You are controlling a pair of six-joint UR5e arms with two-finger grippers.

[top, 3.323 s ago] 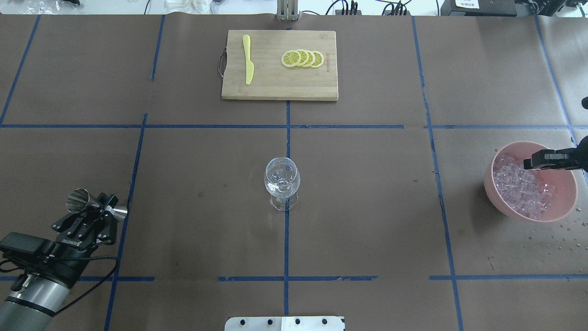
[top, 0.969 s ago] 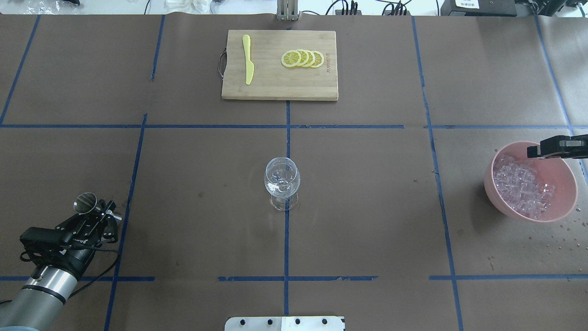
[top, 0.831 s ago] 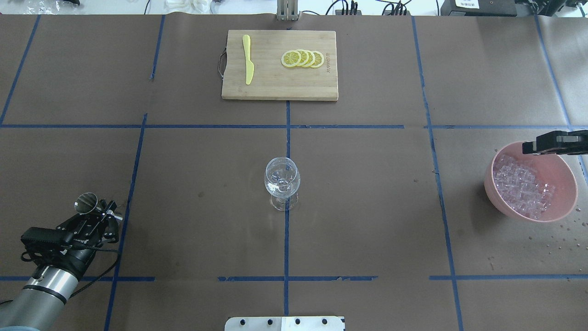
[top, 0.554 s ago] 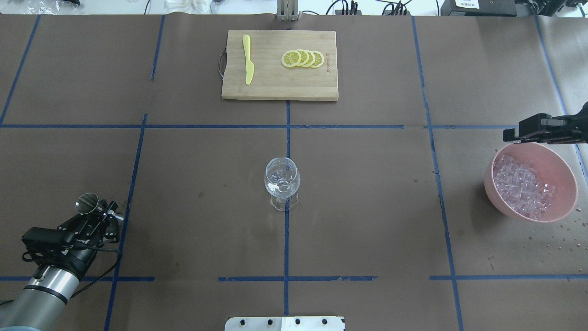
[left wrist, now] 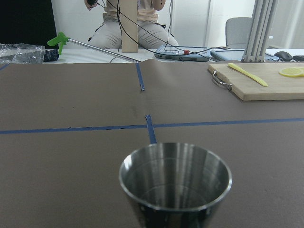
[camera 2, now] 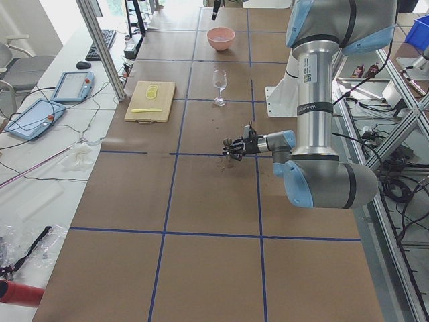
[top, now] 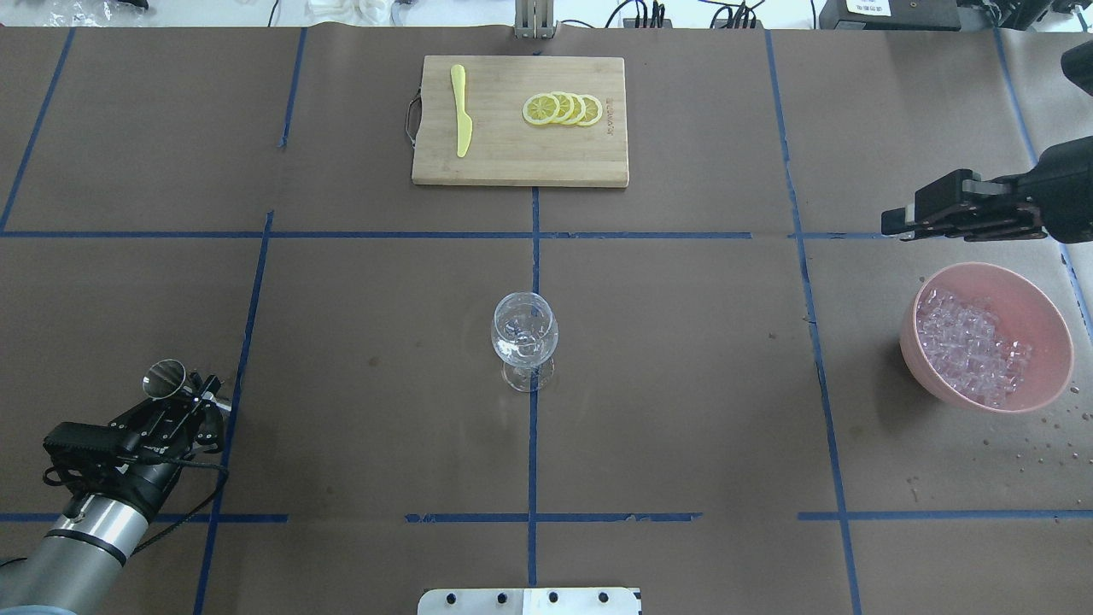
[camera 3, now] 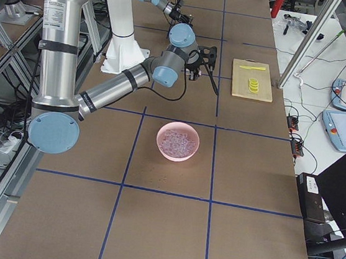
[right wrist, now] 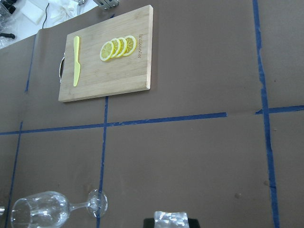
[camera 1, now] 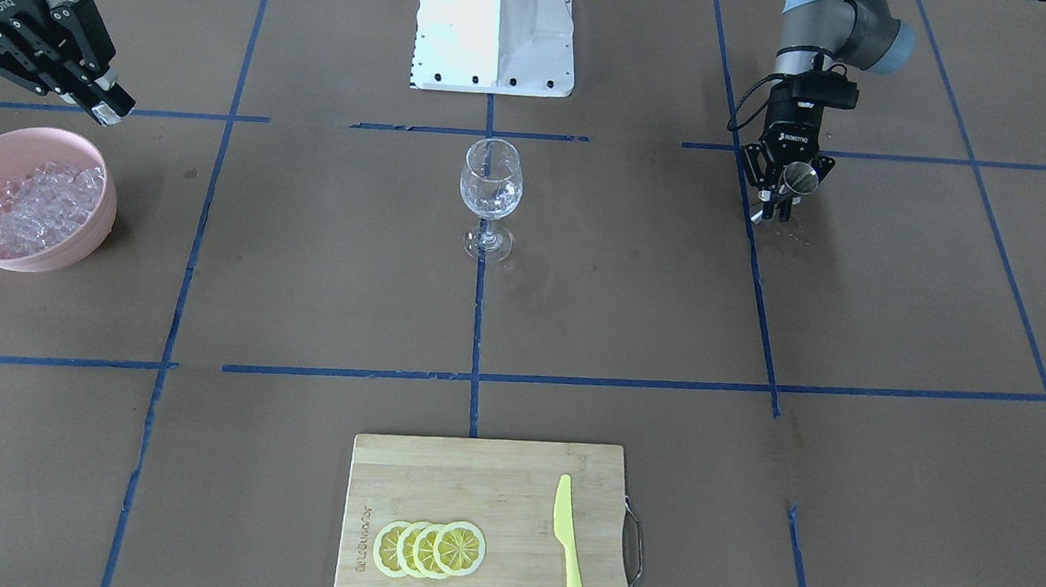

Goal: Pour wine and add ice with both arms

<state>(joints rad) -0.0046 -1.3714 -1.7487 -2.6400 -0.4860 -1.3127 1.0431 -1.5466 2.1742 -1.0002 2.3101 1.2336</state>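
Clamping a small steel measuring cup [top: 164, 378] between its black fingers, the left gripper [top: 192, 400] sits low at the table's near left, well apart from everything else. At centre, a clear stemmed wine glass [top: 524, 333] stands upright on a blue tape line [top: 532, 444]. Beyond it lies a bamboo cutting board [top: 512, 162] carrying a yellow plastic knife [top: 461, 111] and 4 overlapping lemon slices [top: 564, 109]. Farther right, the right gripper [top: 895, 225] hangs just past the far rim of a round pink bowl [top: 1042, 316], pinching 1 clear ice cube [right wrist: 166, 218]. Only taped brown paper [top: 683, 342] lies between it and the glass. A heap of small clear ice cubes [top: 969, 346] fills the bowl, and water droplets [top: 1025, 448] speckle the paper alongside.
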